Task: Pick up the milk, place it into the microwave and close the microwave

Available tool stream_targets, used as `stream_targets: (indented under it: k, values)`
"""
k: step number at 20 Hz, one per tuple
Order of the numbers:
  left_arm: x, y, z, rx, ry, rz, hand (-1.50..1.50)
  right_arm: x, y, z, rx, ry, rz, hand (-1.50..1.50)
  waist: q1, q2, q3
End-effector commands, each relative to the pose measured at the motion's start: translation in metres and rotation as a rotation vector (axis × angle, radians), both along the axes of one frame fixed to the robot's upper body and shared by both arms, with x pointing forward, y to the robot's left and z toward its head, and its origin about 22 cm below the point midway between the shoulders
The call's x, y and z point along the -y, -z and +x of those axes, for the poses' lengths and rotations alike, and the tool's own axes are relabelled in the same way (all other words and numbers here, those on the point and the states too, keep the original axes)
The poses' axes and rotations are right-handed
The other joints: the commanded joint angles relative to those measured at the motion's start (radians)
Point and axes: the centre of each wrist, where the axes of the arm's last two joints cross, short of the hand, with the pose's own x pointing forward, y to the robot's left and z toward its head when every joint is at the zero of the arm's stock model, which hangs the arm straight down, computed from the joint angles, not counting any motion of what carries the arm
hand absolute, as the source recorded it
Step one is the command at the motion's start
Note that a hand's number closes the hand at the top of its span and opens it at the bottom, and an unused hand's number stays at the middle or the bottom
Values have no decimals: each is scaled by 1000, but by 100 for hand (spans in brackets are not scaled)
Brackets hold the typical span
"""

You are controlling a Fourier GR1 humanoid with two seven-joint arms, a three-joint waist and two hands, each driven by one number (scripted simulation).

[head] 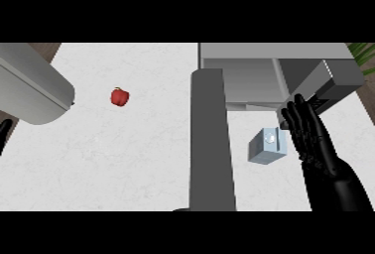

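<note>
1. The milk carton (267, 147) stands on the tabletop (124, 163), just in front of the microwave (278, 52). It sits between the microwave's swung-out door (212, 139) and the right hand (313, 136).
2. The right hand is open, with straight fingers just beside the carton's right face; I cannot tell whether they touch.
3. The step in hand looks like the grasp. Close thumb and fingers across opposite faces, keep the carton upright, and lift it clear before moving it.
4. Carry it straight toward the cavity, away from the door.
5. The microwave stands open, and nothing shows in the visible part of its cavity.
6. Only a sliver of the left hand (4, 135) shows at the left edge, so I cannot tell its state.
</note>
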Motion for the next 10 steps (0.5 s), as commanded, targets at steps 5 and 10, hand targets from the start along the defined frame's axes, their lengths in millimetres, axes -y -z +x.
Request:
stream_targets:
  k: [5, 10]
  values:
    - [-10, 16, -29, -7, 0, -1, -150, 6, 46, 13, -59, 4, -15, -150, 1, 0, 0]
    - [-24, 13, -44, -10, 7, -3, -150, 26, 55, 29, -99, 76, 2, -150, 3, 0, 0]
